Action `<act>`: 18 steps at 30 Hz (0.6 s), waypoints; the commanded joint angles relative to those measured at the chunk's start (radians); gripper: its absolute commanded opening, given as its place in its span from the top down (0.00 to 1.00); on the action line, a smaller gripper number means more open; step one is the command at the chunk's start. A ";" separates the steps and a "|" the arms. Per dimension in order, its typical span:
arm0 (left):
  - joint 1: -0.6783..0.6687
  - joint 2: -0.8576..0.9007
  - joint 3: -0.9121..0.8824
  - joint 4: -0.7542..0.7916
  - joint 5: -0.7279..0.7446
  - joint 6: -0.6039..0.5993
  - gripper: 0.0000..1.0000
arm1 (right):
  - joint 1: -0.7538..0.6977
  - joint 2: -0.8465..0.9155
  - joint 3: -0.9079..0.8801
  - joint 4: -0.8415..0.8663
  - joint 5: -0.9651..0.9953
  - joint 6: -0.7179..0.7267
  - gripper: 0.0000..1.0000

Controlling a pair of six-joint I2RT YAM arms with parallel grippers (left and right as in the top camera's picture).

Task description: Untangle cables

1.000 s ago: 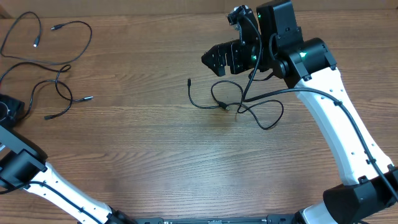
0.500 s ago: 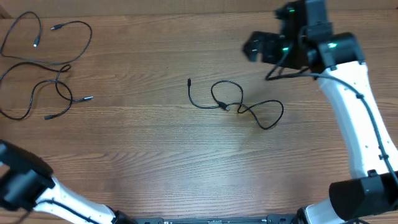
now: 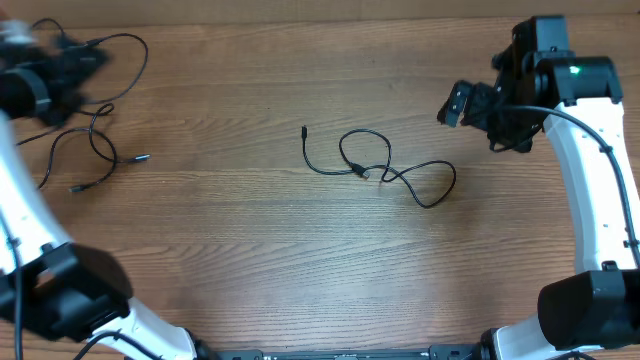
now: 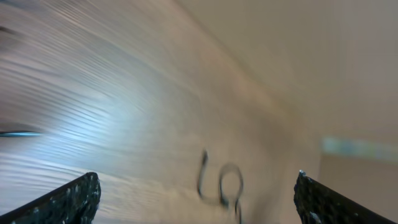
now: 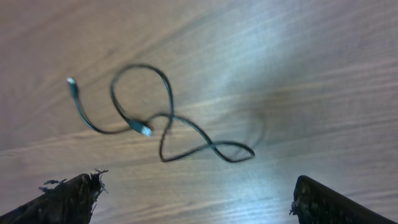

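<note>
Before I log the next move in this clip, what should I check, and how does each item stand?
1. The left gripper is open and empty: ok, fingers wide apart with nothing between them.
2. The right gripper is open and empty: ok.
3. The middle cable is clear of both arms: ok, it lies alone on the table.
4. The middle cable is untangled: not ok, it crosses itself in loops.
5. The left cables are separated: cannot tell, the left gripper covers part of them.
6. The left wrist view is sharp: not ok, it is blurred.
</note>
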 commanded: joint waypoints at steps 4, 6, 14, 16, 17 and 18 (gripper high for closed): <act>-0.305 0.009 -0.027 -0.032 -0.235 0.148 0.00 | 0.005 0.005 -0.080 0.014 -0.032 0.001 0.00; -0.396 0.010 -0.027 -0.030 -0.366 0.148 0.00 | 0.005 0.005 -0.103 0.035 -0.106 0.001 0.00; -0.644 0.010 -0.027 -0.011 -0.822 0.018 0.00 | 0.016 0.005 -0.275 0.211 -0.212 0.212 0.00; -0.666 0.010 -0.027 -0.011 -0.852 0.006 0.00 | 0.016 0.005 -0.325 0.249 -0.212 0.289 0.00; -0.669 0.010 -0.027 -0.011 -0.855 0.006 0.00 | 0.016 0.005 -0.349 0.269 -0.211 0.316 0.00; -0.670 0.010 -0.027 -0.011 -0.854 0.006 0.00 | 0.016 0.005 -0.366 0.283 -0.210 0.338 0.00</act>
